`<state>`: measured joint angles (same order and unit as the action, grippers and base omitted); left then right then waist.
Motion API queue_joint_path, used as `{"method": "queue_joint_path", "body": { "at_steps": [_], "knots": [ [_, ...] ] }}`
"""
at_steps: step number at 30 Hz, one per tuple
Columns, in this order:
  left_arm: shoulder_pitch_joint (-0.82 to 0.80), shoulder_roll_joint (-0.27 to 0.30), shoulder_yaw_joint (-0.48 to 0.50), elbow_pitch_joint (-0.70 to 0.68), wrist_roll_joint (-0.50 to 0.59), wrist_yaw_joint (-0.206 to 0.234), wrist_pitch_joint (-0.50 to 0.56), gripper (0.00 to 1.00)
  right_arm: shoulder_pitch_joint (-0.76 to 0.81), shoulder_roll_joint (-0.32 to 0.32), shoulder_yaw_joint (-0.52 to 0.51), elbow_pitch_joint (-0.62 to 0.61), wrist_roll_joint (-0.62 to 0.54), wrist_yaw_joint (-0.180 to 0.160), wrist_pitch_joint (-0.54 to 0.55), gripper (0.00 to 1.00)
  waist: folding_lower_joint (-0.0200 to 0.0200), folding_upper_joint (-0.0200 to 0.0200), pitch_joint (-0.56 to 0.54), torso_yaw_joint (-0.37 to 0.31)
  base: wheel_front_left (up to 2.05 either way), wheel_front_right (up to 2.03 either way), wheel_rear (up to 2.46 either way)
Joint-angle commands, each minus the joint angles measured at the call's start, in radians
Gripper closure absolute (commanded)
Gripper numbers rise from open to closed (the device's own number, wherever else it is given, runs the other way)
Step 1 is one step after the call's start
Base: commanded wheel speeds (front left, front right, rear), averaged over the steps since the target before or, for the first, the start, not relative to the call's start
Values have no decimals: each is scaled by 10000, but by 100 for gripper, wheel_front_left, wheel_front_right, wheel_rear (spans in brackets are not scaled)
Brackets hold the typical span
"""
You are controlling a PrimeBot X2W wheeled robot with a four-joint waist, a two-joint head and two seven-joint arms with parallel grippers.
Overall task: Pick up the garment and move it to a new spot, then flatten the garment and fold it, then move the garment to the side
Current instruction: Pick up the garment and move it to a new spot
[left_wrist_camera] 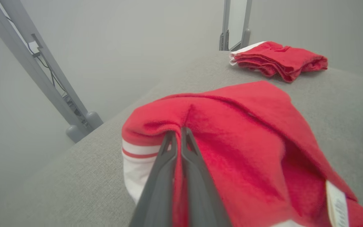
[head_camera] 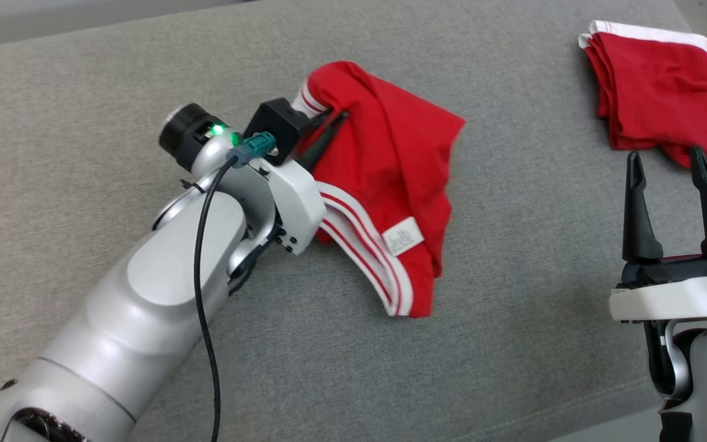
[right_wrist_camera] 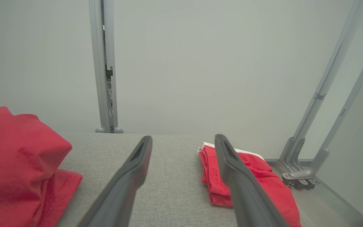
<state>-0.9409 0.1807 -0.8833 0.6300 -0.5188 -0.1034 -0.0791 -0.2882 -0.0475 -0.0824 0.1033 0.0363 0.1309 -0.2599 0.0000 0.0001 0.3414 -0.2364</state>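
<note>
Left gripper [head_camera: 336, 118]: I see its two dark fingers closed together on a fold of the red garment with a white, red-striped band [head_camera: 390, 153]. The pinch is just beside the band, at the garment's far-left corner in the head view.
Task garment: it lies bunched near the middle of the grey woven fabric surface [head_camera: 513, 276]. It peaks at the pinch and drapes from there down onto the surface, with the striped band trailing along its near-left edge.
Label: a small white sewn-in tag [head_camera: 402, 236] lies face up on the garment's near side, beside the band. It carries grey print, too small and blurred for me to read.
Right gripper [head_camera: 666, 155]: its jaws are spread wide and hold nothing. It sits at the lower right of the head view, fingers pointing toward the far edge.
Second garment: a folded red cloth with a white edge [head_camera: 660, 92] lies at the far right of the surface, well apart from the held one. The right fingertips overlap its near edge in the head view; I cannot tell whether they touch.
Left arm: a green light [head_camera: 217, 129] glows at the wrist, beside a teal connector [head_camera: 255, 147] with a black cable [head_camera: 200, 276].
</note>
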Motion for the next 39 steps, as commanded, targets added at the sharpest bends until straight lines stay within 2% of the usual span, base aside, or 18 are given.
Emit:
{"method": "queue_joint_path", "body": {
  "at_steps": [1,5,6,7,16,23,26,32,35,39],
  "knots": [
    [-241,16,-37,384,187,133,-120,100,-112,-37,64,22,85,0,-49,0,0,-1,181,-199,0,0,0],
    [-557,-177,-44,1846,361,500,-339,100,-160,-41,251,99,197,0,-50,0,0,-1,284,-360,0,0,0],
    [-615,-245,-20,2196,364,590,-364,56,-174,-39,310,118,210,0,-49,0,0,-1,300,-384,0,0,0],
    [-681,-315,14,2501,348,675,-440,0,-187,-37,359,137,256,0,-50,0,0,-1,312,-404,0,0,0],
    [-928,-799,356,4273,45,1213,-1341,0,-118,-39,497,289,299,0,-51,0,0,-1,77,-150,0,0,0],
    [-602,-1019,929,3952,-314,1473,-1840,0,53,-42,363,201,40,0,-51,0,0,-1,-500,548,0,0,0],
    [-212,-969,1415,2843,-219,1744,-1863,0,166,-42,278,103,-72,0,-49,0,0,-1,-785,927,0,0,0],
    [1713,-539,3008,-477,596,2664,-1862,0,462,-53,579,-202,-97,0,-49,0,0,-1,-1214,1528,0,0,0],
    [2898,-357,3570,-1648,1158,2905,-1862,0,596,-48,536,-310,-98,0,-49,0,0,-1,-1404,1780,0,0,0],
    [3834,-268,3949,-2440,1629,2997,-1866,0,717,-48,458,-458,90,0,-49,0,0,-1,-1566,2053,0,0,0]
  ]
}}
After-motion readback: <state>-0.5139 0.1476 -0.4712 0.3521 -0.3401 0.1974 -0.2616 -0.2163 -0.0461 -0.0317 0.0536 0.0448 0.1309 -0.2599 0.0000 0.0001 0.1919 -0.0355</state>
